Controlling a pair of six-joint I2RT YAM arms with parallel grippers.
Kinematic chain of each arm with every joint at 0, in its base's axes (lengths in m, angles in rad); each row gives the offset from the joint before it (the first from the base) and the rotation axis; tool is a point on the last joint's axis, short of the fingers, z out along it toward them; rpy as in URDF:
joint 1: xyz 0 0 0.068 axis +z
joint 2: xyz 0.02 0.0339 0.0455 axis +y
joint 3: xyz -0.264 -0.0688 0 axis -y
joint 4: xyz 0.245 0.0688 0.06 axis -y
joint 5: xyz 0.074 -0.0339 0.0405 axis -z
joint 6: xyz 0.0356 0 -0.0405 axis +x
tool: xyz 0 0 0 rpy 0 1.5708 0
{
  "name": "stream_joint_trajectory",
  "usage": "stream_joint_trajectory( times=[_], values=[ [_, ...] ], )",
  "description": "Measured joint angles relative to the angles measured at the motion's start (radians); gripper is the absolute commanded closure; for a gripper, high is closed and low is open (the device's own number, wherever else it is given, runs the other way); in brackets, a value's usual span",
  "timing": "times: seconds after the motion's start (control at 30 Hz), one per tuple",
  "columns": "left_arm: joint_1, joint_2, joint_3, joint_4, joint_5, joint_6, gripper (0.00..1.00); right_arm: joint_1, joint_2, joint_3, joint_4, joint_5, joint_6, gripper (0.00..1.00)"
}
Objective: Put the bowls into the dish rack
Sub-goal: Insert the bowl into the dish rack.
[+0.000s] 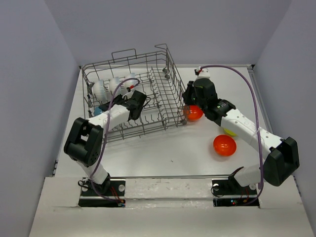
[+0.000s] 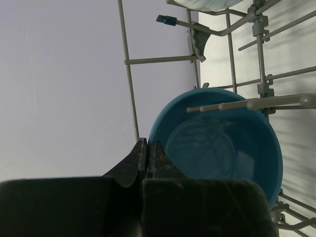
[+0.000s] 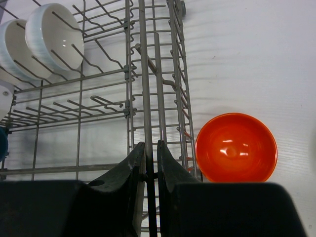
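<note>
The grey wire dish rack [image 1: 170,84] sits tilted at the left-centre of the table. Three white bowls [image 1: 114,84] stand in its back left rows, and a blue bowl [image 2: 222,148] lies inside it. My left gripper [image 2: 148,148] is inside the rack, shut on the blue bowl's rim. My right gripper [image 3: 150,148] is shut on the top rail of the rack's right wall [image 3: 143,49]. One orange-red bowl [image 3: 236,147] lies on the table against that wall. Another orange-red bowl [image 1: 224,145] lies further right.
A yellow-green bowl [image 1: 228,131] peeks out from under my right forearm. White walls close in the table on the left, back and right. The rack's raised handle loop [image 1: 124,51] stands at the back.
</note>
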State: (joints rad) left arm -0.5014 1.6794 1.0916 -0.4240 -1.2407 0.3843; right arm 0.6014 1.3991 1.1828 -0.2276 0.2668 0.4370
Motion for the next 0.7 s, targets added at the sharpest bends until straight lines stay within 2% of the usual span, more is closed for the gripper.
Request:
stream_joint_trajectory(
  times=[0.2, 0.5, 0.7],
  values=[
    [0.005, -0.057, -0.07, 0.087, 0.01, 0.075, 1.0, 0.0, 0.0, 0.0, 0.0, 0.0, 0.0, 0.99],
    [0.039, -0.168, -0.091, 0.173, -0.045, 0.2, 1.0, 0.0, 0.0, 0.0, 0.0, 0.003, 0.0, 0.99],
    [0.044, -0.194, -0.153, 0.287, -0.077, 0.315, 1.0, 0.0, 0.0, 0.0, 0.0, 0.004, 0.0, 0.99]
  ],
)
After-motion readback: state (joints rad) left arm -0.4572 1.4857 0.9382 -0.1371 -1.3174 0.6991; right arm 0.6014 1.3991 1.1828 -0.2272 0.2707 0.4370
